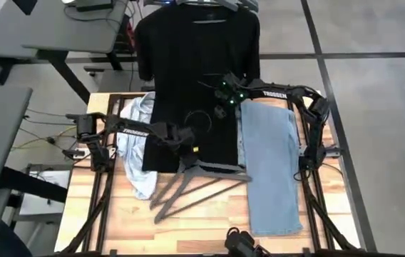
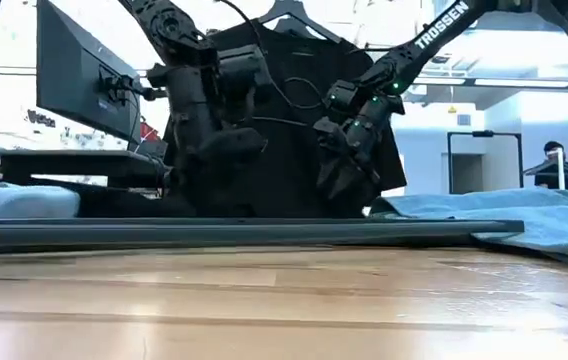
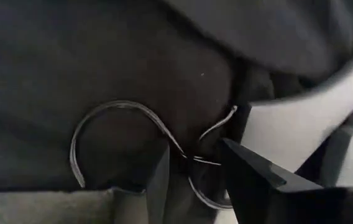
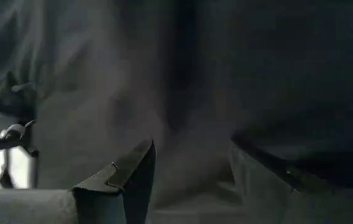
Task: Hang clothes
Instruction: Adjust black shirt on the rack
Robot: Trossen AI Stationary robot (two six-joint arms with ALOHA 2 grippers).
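T-shirt (image 1: 192, 78) hangs from a hanger at the far edge, draping down onto the table (image 1: 110, 221) centre. Jeans (image 1: 270, 168) lie flat on the right; the pale shirt (image 1: 135, 143) is crumpled on the left, partly under the left arm. Spare hangers (image 1: 195, 187) rest near the tee's hem.

Left gripper (image 3: 195, 177) is over the tee's lower part, fingers spread, straddling a wire hook (image 3: 120, 134) that lies on the black cloth; nothing pinched. Right gripper (image 4: 192, 180) is at the tee's right side, just beside the jeans' far end, fingers parted, empty.

Handling, as judged: all three garments are soft and limp, and will sag and fold when lifted. Jeans are the heaviest and stiffest; take them at the waistband. Shirts are best taken at collar or shoulder seam. Hangers are rigid, thin and likely to slide on the wood; grip at the hook neck.

Unclear: how many hangers lie in the pile; whether the hook belongs to a hanger under the tee; the rail holding the tee is cut off at the frame edge.
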